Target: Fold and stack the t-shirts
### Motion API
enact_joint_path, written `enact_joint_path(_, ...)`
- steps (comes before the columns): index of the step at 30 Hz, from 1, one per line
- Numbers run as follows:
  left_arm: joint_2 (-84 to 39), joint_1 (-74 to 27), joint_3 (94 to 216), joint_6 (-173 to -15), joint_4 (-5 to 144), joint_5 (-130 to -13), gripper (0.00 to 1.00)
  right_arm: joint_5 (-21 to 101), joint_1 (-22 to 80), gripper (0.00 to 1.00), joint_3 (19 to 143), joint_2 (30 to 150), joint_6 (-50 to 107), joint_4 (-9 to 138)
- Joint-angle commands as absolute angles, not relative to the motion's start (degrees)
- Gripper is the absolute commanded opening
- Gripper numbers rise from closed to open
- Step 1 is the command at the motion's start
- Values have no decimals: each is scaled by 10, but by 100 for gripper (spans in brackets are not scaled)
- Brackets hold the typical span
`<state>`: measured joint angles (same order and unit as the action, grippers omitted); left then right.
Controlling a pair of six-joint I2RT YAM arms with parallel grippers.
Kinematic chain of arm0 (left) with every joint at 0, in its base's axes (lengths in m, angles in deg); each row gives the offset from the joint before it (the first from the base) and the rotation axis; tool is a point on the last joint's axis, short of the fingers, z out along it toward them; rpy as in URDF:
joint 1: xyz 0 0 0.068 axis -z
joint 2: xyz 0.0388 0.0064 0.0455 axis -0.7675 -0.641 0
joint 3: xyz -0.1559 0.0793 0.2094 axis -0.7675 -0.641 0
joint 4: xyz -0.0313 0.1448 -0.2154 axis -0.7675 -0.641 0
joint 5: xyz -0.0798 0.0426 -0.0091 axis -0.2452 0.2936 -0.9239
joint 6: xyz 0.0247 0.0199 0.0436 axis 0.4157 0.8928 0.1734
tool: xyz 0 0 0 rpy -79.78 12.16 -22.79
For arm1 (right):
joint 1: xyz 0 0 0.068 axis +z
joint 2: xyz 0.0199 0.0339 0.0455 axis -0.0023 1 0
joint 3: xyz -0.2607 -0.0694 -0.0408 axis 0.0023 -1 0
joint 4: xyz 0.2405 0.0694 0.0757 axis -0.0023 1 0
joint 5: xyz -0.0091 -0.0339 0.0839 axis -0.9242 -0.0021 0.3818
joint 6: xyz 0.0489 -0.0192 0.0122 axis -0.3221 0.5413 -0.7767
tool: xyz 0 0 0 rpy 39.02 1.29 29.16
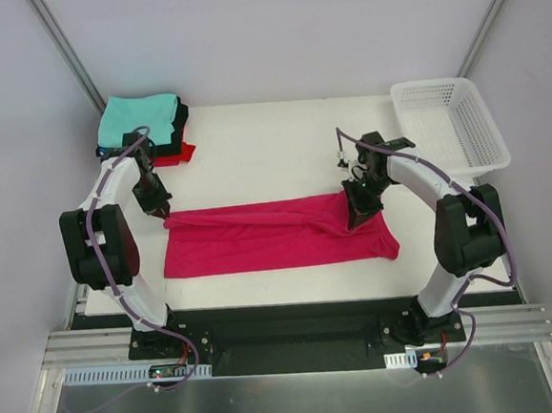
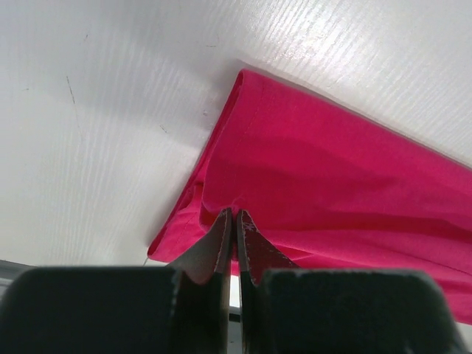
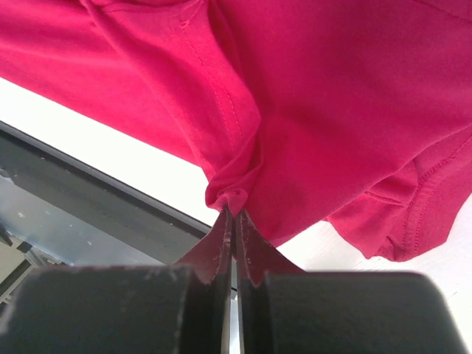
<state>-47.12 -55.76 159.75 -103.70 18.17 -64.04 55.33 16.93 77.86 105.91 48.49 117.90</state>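
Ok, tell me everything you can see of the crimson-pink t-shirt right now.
The crimson-pink t-shirt is soft, plain cloth with stitched hems, folded into a long wrinkled band lying flat across the white table. The left tool pinches its far left corner; the right tool pinches a bunched fold near its right end.

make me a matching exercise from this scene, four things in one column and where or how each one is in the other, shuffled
Things:
1. crimson-pink t-shirt
2. teal t-shirt
3. white mesh basket
4. left gripper

Place or state:
a. far right corner of the table
b. on top of the other folded shirts, far left
c. shut on a pinch of pink cloth
d. stretched out as a long band across the near side

Pairs: 1-d, 2-b, 3-a, 4-c
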Motion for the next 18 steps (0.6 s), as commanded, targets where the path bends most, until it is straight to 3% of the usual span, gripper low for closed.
enact_joint_path(1, -459, -558, 1592, -1029, 175, -613, 0, 516, 183, 1, 780, 1079, 487, 1199)
enact_joint_path(8, -464, -558, 1589, -1031, 175, -611, 0, 487, 207, 1, 767, 1103, 490, 1204)
enact_joint_path(15, -471, -558, 1579, -1030, 175, -607, 20, 475, 218, 7, 753, 1121, 488, 1205)
enact_joint_path(18, -471, -559, 1578, -1028, 175, -600, 31, 457, 221, 18, 755, 1127, 486, 1216)
